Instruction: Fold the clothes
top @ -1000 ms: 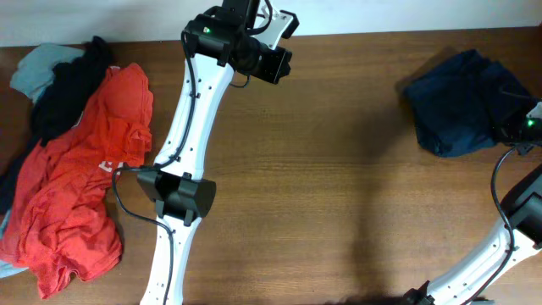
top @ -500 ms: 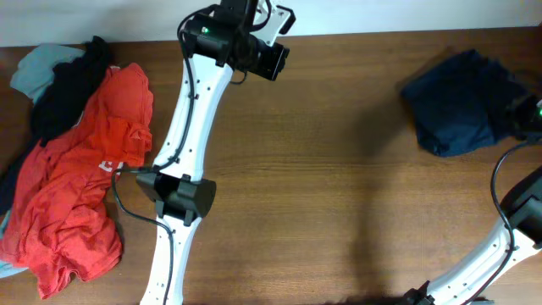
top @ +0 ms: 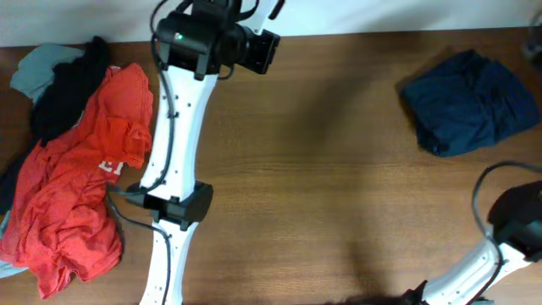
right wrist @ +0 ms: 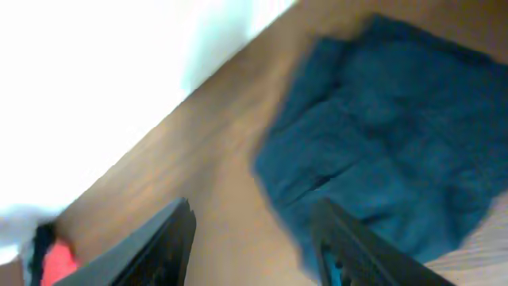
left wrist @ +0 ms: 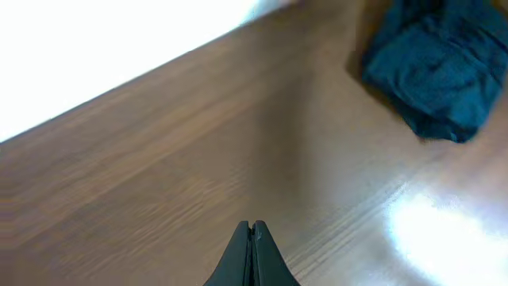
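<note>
No legible text or labels.

Left wrist view is fairly clear: blown-out white ahead-left of the left gripper, and glare on the table to its right. Right wrist view is blurred throughout, smearing the clothes beyond the right gripper.

The right claw has drawn back off the navy clothes; the left arm has swung slightly leftward.

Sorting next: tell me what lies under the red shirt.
Pale blue fabric peeks from under the red shirt's lower left edge; dark fabric shows along its left. The rest is hidden.
</note>
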Controlling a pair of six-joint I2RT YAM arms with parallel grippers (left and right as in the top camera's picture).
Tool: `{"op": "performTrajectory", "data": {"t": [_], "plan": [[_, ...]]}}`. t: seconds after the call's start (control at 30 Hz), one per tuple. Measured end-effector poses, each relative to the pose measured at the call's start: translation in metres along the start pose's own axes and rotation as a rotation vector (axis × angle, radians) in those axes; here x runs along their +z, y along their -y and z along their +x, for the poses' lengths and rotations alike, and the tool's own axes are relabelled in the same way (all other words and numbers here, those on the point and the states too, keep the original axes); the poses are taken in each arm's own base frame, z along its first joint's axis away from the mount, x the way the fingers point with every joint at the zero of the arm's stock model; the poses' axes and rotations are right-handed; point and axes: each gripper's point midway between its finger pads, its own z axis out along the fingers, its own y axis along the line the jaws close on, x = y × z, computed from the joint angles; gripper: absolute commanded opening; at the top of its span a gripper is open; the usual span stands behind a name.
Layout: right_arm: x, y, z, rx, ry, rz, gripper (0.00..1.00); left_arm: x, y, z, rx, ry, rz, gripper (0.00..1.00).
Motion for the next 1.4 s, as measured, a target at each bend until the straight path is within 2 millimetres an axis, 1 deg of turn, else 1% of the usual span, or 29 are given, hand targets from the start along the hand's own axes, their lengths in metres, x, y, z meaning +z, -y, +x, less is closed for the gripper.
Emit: {"op": "performTrajectory", "data": {"t": [0.07, 0.1, 0.13, 0.2, 0.27, 0.3, 0.37, 0.43, 0.47, 0.5, 0.53, 0.57, 0.6, 0.77, 0.9, 1.1, 1.4], "plan": [[-0.009, -0.035, 0.009, -0.069, -0.009, -0.015, 0.52, -0.019, -0.004, -0.004, -0.023, 0.021, -0.053, 0.01], [-0.013, -0.058, 0.018, -0.115, -0.021, -0.023, 0.52, -0.031, -0.006, -0.006, -0.035, 0.035, -0.081, 0.01], [-0.017, -0.077, 0.026, -0.151, -0.033, -0.029, 0.53, -0.046, -0.008, -0.008, -0.051, 0.055, -0.112, 0.02], [-0.023, -0.113, 0.049, -0.218, -0.069, -0.039, 0.53, -0.076, -0.011, -0.01, -0.086, 0.089, -0.172, 0.05], [-0.028, -0.149, 0.078, -0.288, -0.123, -0.053, 0.53, -0.111, -0.013, -0.009, -0.144, 0.127, -0.237, 0.05], [-0.03, -0.163, 0.095, -0.318, -0.157, -0.051, 0.53, -0.126, -0.014, -0.007, -0.175, 0.142, -0.262, 0.05], [-0.031, -0.181, 0.12, -0.366, -0.212, -0.039, 0.53, -0.151, -0.016, -0.003, -0.234, 0.17, -0.307, 0.05], [-0.03, -0.196, 0.147, -0.419, -0.27, -0.016, 0.54, -0.169, -0.018, -0.001, -0.276, 0.2, -0.342, 0.1], [-0.029, -0.204, 0.16, -0.449, -0.298, -0.001, 0.57, -0.176, -0.02, -0.001, -0.293, 0.217, -0.357, 0.14], [-0.027, -0.212, 0.173, -0.481, -0.32, 0.01, 0.64, -0.18, -0.021, -0.001, -0.307, 0.228, -0.369, 0.28], [-0.027, -0.218, 0.182, -0.503, -0.333, 0.017, 0.72, -0.182, -0.023, -0.001, -0.314, 0.233, -0.383, 0.48], [-0.026, -0.227, 0.193, -0.539, -0.345, 0.02, 0.99, -0.183, -0.026, -0.001, -0.329, 0.237, -0.396, 0.78], [-0.025, -0.235, 0.202, -0.568, -0.351, 0.024, 0.99, -0.182, -0.028, 0.0, -0.338, 0.235, -0.408, 0.98], [-0.026, -0.269, 0.241, -0.717, -0.368, 0.02, 0.99, -0.174, -0.035, 0.004, -0.362, 0.21, -0.438, 0.99], [-0.029, -0.283, 0.259, -0.776, -0.376, 0.007, 0.99, -0.172, -0.037, 0.006, -0.367, 0.199, -0.45, 0.99], [-0.031, -0.29, 0.269, -0.806, -0.381, 0.003, 0.99, -0.172, -0.038, 0.006, -0.37, 0.2, -0.453, 0.99], [-0.03, -0.289, 0.267, -0.808, -0.375, 0.014, 0.99, -0.172, -0.038, 0.006, -0.37, 0.2, -0.453, 0.99]]}}
